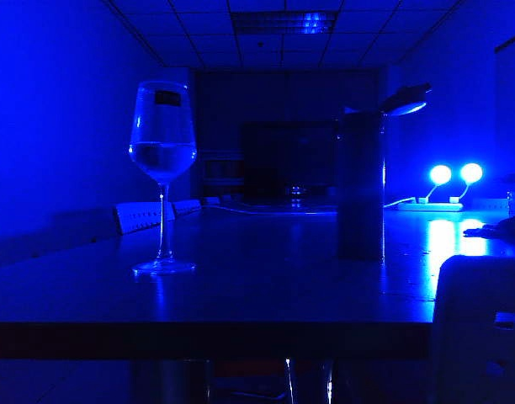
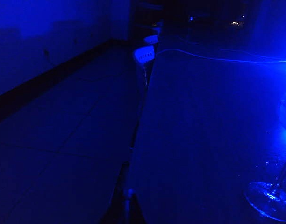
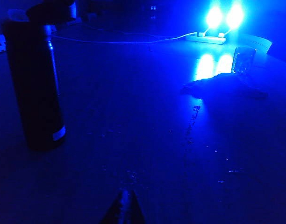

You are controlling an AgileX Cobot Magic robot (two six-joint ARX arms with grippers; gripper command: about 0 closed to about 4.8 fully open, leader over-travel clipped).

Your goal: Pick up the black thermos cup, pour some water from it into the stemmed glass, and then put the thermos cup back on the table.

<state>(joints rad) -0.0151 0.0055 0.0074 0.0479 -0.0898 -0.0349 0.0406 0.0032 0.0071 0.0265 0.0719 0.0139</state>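
With both the left gripper [image 2: 127, 196] and right gripper [image 3: 124, 205] closed and empty, well short of the black thermos cup [image 1: 360, 185], a clumsy grasp in the dim light could topple it toward the stemmed glass [image 1: 163, 168] to its left.

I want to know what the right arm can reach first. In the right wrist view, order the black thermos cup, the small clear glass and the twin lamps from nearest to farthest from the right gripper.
From the right gripper, shut, low over the table:
1. Black thermos cup, nearest, standing upright.
2. Small clear glass, farther back on the opposite side.
3. Twin lamps, farthest, at the table's far end.
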